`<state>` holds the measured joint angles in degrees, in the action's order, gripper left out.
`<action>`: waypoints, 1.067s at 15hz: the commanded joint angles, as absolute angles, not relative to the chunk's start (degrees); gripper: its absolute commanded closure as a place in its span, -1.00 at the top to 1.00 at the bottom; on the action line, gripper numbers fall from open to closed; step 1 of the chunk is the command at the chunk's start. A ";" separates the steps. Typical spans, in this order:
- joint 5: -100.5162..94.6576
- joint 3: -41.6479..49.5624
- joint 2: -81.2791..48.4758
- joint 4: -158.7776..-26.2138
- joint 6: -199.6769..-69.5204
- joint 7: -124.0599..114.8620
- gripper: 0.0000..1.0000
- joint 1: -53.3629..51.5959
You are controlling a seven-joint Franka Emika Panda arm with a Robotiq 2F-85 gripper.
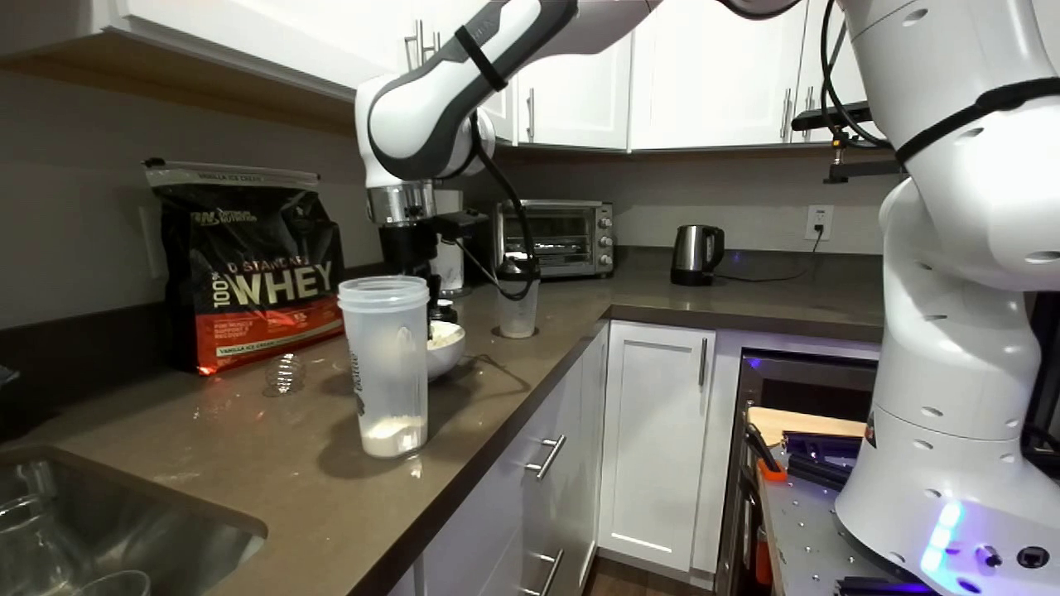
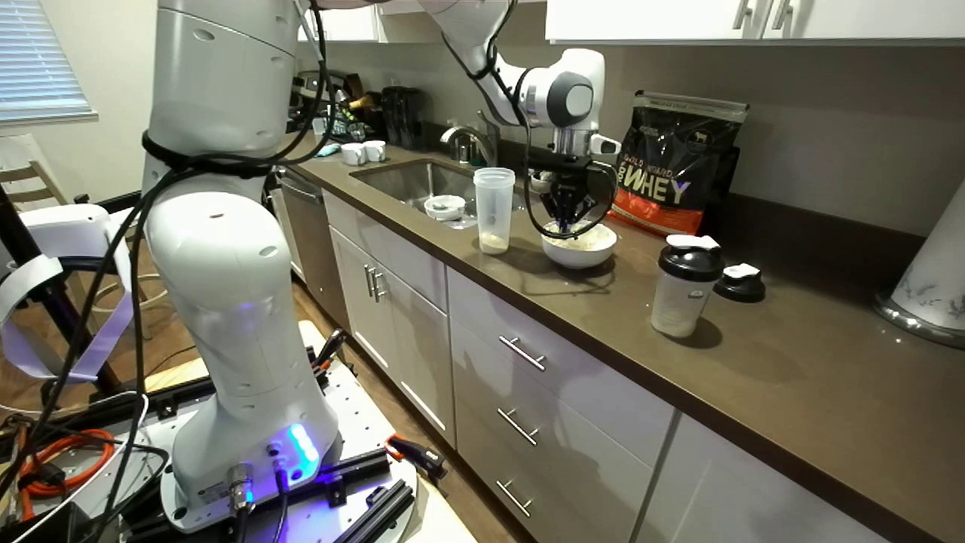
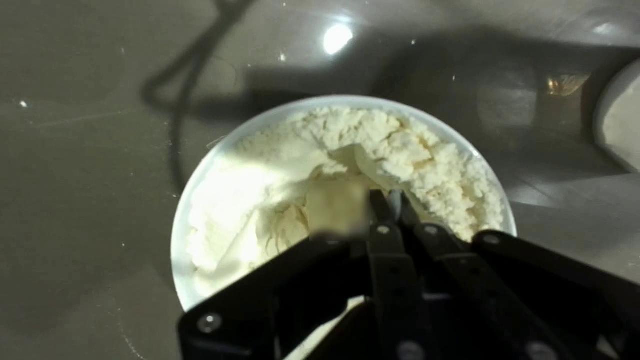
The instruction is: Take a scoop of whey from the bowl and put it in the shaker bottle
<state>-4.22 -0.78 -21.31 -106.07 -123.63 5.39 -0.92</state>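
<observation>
The hand point(image 3: 394, 200) points down into the bowl point(image 2: 577, 259), pinched tight on what seems to be the scoop point(image 3: 395, 205), presumably to dig whey point(image 3: 450, 182). In an exterior view, the shaker bottle point(image 2: 494, 202) stands lidless at the bowl's 9 o'clock, likely for a short carry.

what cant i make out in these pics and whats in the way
Scoop: I can't pick out its outline or fill; wrist view, blurred patch beside the gripper.
Lower rim of the bowl: wrist view, mostly behind the gripper.
Pale round thing: wrist view, cut off by the right edge.
Bowl's left side: in an exterior view, behind the shaker bottle.
</observation>
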 commanded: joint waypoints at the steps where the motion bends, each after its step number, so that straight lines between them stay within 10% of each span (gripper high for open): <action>1: -1.09 -1.20 -22.23 -106.58 -122.55 6.55 -0.98 0.53; 16: -0.03 -1.14 -20.90 -105.60 -122.98 7.08 -0.98 0.96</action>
<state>-1.64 -0.75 -21.26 -105.76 -123.63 5.39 -0.03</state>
